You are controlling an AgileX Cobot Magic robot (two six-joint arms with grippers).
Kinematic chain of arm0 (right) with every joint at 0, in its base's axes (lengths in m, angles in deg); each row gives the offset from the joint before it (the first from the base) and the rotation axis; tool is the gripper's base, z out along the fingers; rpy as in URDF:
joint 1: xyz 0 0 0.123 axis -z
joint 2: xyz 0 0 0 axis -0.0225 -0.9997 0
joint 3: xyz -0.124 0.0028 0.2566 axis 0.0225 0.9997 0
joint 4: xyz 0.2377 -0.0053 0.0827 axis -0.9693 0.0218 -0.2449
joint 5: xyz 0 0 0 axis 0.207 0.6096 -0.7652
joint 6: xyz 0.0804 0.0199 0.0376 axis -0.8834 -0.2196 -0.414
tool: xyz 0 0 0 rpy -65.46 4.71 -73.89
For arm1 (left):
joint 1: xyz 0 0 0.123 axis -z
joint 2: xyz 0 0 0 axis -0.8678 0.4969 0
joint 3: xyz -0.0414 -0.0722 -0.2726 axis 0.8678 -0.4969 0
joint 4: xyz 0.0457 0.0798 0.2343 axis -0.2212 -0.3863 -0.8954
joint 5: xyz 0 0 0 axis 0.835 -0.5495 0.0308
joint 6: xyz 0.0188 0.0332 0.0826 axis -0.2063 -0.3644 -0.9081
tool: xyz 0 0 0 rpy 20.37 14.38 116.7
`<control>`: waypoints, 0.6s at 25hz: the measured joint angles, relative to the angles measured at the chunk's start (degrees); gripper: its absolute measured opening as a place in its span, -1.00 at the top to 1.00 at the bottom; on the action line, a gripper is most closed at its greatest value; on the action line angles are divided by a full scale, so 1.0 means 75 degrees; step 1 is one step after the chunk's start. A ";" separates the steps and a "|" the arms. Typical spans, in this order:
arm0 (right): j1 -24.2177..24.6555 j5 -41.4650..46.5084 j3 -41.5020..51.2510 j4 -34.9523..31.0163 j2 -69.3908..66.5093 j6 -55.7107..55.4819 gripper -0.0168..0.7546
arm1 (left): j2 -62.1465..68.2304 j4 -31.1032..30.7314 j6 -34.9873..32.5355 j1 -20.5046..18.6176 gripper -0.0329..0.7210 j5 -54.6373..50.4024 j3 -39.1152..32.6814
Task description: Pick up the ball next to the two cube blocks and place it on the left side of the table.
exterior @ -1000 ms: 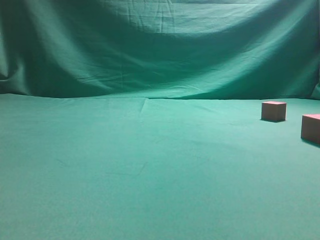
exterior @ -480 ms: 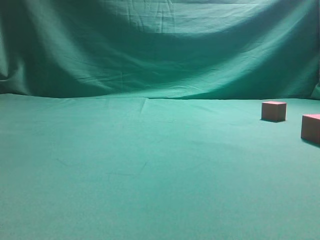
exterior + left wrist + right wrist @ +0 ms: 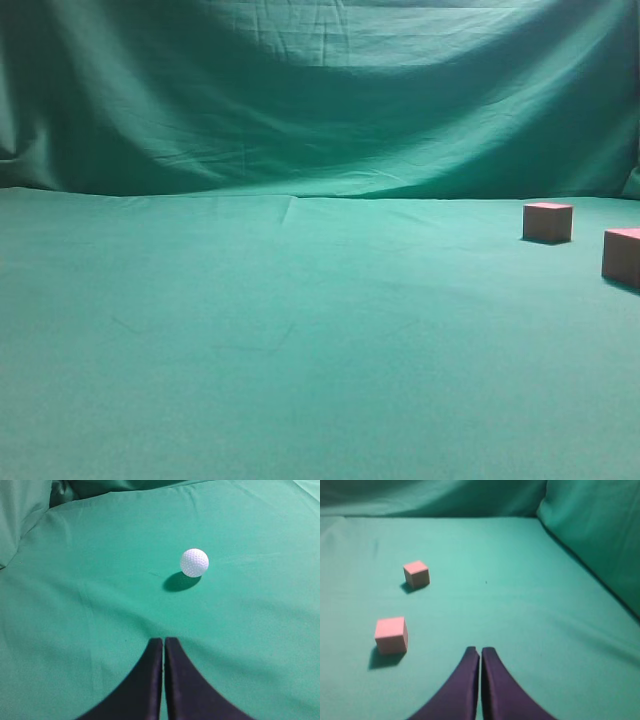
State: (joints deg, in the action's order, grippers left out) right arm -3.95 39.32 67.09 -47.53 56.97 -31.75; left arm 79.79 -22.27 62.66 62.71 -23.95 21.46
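On my left wrist cam the ball [image 3: 194,562] sits alone on the table [image 3: 100,595], ahead of my left gripper [image 3: 163,641], whose fingers are pressed together on nothing. My right gripper [image 3: 480,651] is clamped empty too, near the two cube blocks [image 3: 390,634].

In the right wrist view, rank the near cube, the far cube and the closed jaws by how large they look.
1. Right gripper, closest to the camera, jaws shut.
2. Near cube.
3. Far cube.
The cubes may be alike; nearness alone could explain the difference.
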 joint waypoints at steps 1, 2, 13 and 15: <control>0.0000 0.0071 0.0000 0.0000 0.0000 -0.0043 0.96 | 0.0000 0.0000 0.0000 0.0000 0.91 0.0000 0.0000; 0.0000 0.0083 0.0000 0.0000 0.0000 -0.0063 0.96 | 0.0000 0.0000 0.0000 0.0000 0.91 0.0000 0.0000; 0.0000 0.0083 0.0000 0.0000 0.0000 -0.0080 0.96 | 0.0000 0.0000 0.0000 0.0000 0.91 0.0000 0.0000; 0.0000 0.0083 0.0000 0.0000 0.0000 -0.0092 0.96 | 0.0000 0.0000 0.0000 0.0000 0.91 0.0000 0.0000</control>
State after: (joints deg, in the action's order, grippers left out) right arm -3.95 39.94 67.09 -47.53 56.97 -32.44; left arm 79.79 -22.27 62.66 62.71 -23.95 21.46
